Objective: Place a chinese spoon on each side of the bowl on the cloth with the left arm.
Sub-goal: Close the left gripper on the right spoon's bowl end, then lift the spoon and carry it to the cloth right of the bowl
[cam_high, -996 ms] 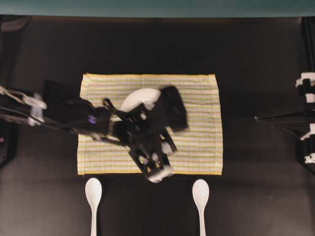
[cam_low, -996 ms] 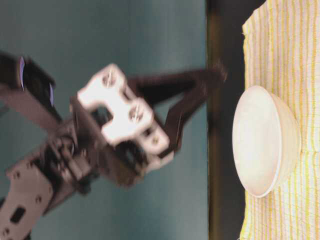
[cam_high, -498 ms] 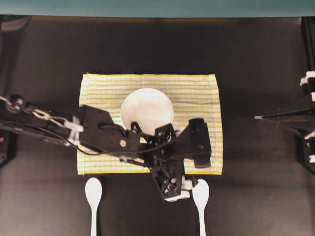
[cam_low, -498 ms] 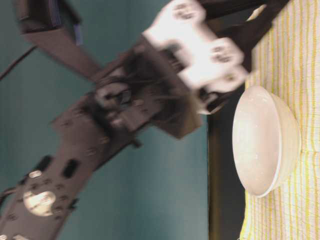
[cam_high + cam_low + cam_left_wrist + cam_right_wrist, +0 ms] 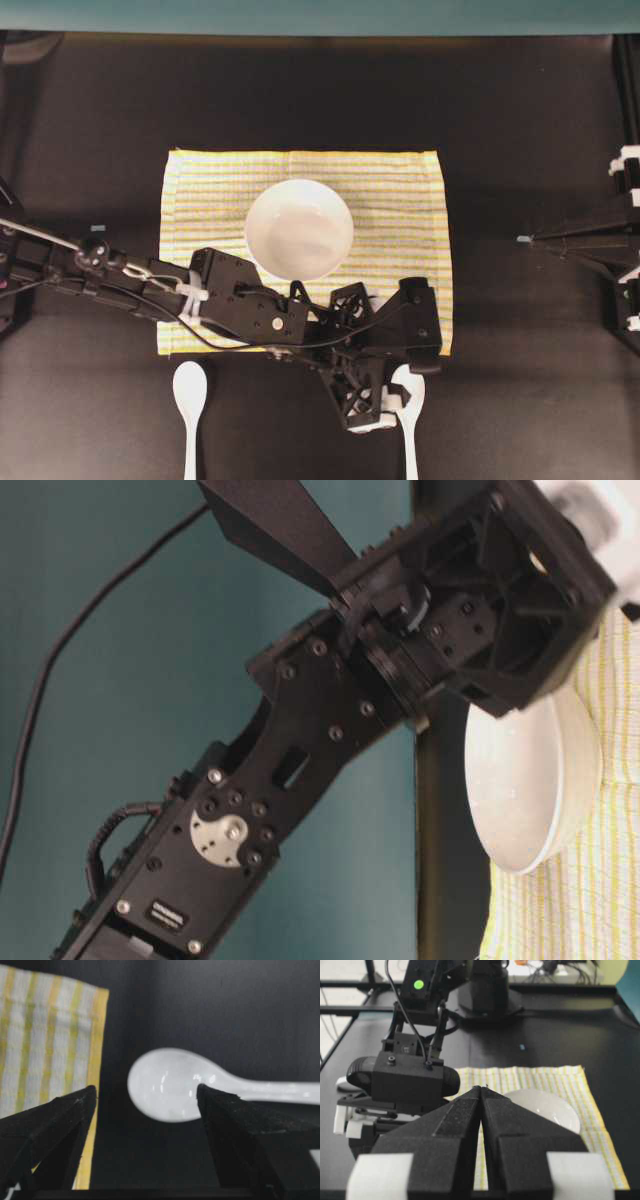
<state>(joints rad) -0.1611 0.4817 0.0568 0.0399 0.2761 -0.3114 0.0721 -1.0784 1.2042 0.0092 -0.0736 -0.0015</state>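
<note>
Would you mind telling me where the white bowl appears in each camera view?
Overhead: bowl mid-picture on the striped cloth.
Table-level: bowl at the right edge, partly behind the left arm.
Left wrist: not in it.
Right wrist: bowl right of centre.
Shared landmark: the cloth.

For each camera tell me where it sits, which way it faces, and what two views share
Overhead: above the table, facing down; cloth, bowl, two spoons, left arm.
Table-level: at the table's edge, lying on its side; left arm close up, bowl behind.
Left wrist: on the left gripper, looking down between open fingers at the right-hand spoon.
Right wrist: on the shut right gripper, facing across the table.
Shared: overhead and table-level both show the bowl.
</note>
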